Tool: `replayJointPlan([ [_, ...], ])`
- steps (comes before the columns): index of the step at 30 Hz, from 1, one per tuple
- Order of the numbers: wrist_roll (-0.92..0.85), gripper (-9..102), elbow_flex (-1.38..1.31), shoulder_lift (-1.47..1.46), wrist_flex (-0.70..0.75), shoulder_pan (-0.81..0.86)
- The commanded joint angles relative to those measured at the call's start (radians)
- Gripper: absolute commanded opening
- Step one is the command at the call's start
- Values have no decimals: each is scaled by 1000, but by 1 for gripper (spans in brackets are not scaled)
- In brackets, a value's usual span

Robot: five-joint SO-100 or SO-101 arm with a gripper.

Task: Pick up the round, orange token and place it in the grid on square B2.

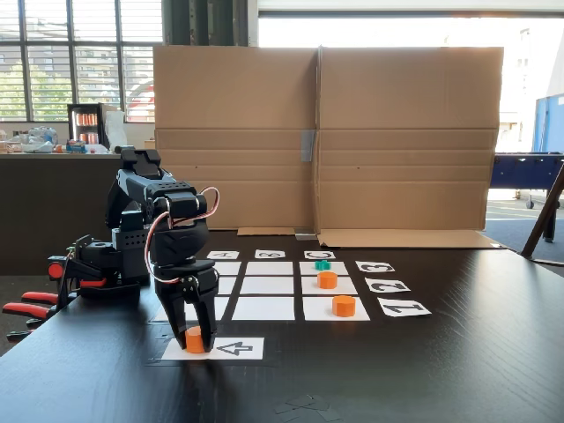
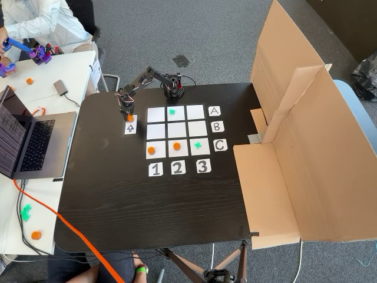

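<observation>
The round, orange token [image 1: 195, 340] [image 2: 129, 118] rests on a white sheet with an arrow [image 1: 236, 349], in front of the grid, at its near left, in the low fixed view. My gripper [image 1: 196, 338] [image 2: 129, 115] points straight down over it. Its two black fingers [image 1: 211, 324] press against the token's sides. The grid [image 1: 264, 307] [image 2: 155, 112] of white rectangles lies just beyond. Square B2 [image 1: 269, 285] [image 2: 176, 129], its centre cell, is bare. Two more orange tokens [image 1: 344, 306] [image 1: 327, 280] and a teal one [image 1: 322, 264] sit in row C.
A tall cardboard wall [image 1: 326, 132] [image 2: 306, 147] stands behind the grid. Another teal token [image 2: 172, 111] sits in row A. Labels 1, 2, 3 [image 2: 177, 168] edge the grid. A side table holds a laptop [image 2: 29, 141]; an orange cable [image 2: 76, 236] runs past it.
</observation>
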Motion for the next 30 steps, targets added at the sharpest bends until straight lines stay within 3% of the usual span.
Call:
replayJointPlan([
  [1,-6,0,18,106,-26,23],
  [19,-8,0,23,462,-20,204],
  [30,29,0,25,561,3,161],
])
